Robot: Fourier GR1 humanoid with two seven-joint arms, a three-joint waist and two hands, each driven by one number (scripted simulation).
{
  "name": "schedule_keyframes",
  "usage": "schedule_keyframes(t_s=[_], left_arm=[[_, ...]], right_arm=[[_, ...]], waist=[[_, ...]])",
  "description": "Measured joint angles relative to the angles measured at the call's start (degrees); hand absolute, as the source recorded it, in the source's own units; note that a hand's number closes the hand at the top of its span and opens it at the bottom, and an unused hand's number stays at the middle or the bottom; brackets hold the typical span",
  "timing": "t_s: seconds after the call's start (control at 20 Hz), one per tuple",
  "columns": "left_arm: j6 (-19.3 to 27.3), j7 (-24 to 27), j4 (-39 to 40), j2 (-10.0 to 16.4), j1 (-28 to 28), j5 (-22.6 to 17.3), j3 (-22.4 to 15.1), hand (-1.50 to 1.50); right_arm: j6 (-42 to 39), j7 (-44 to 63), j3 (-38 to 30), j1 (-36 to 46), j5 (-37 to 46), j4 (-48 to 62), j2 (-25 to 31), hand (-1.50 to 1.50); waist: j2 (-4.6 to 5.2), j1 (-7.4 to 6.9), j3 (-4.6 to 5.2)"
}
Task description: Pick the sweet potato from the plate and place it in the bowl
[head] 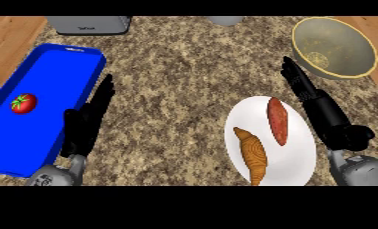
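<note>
A reddish sweet potato [278, 121] lies on the white plate [303, 160] at the lower right, next to an orange-brown croissant [252, 155]. The olive bowl [334, 47] stands at the far right, beyond the plate. My right hand [319, 105] is just right of the plate, fingers straight and pointing toward the bowl, open and holding nothing. My left hand [87, 120] rests open at the lower left, beside the blue tray.
A blue tray [59, 73] at the left holds a tomato [23, 103]. A grey appliance [90, 24] and a small grey object [225, 20] sit at the counter's far edge. Speckled counter lies between tray and plate.
</note>
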State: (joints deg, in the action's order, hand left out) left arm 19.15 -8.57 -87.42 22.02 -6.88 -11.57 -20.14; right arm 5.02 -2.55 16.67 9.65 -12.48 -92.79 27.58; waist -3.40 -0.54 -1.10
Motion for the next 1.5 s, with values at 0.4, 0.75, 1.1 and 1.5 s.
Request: schedule_keyframes(t_s=[0.4,0.75,1.1,1.5], left_arm=[[-5.84,3.55,-4.60,0.50,-2.03,-0.96,-1.10,0.00],[-11.59,6.41,-3.98,-2.28,-2.45,-1.41,-2.36,0.00],[-13.59,7.21,-3.13,-3.04,-2.56,-1.23,-2.46,0.00],[-14.98,7.01,-3.19,-2.83,-3.24,-1.40,-2.20,0.00]], right_arm=[[11.84,-0.69,-8.82,-5.40,5.26,0.99,1.53,1.50],[18.40,-5.52,-9.83,-4.27,10.07,11.41,-5.45,-1.50],[13.85,7.44,-4.59,0.74,21.13,12.84,4.38,-1.50],[-10.15,29.48,3.06,7.91,20.56,11.39,14.73,-1.50]], waist=[[2.84,2.58,1.29],[3.42,0.82,1.11],[3.41,0.26,1.24],[3.42,-0.74,1.40]])
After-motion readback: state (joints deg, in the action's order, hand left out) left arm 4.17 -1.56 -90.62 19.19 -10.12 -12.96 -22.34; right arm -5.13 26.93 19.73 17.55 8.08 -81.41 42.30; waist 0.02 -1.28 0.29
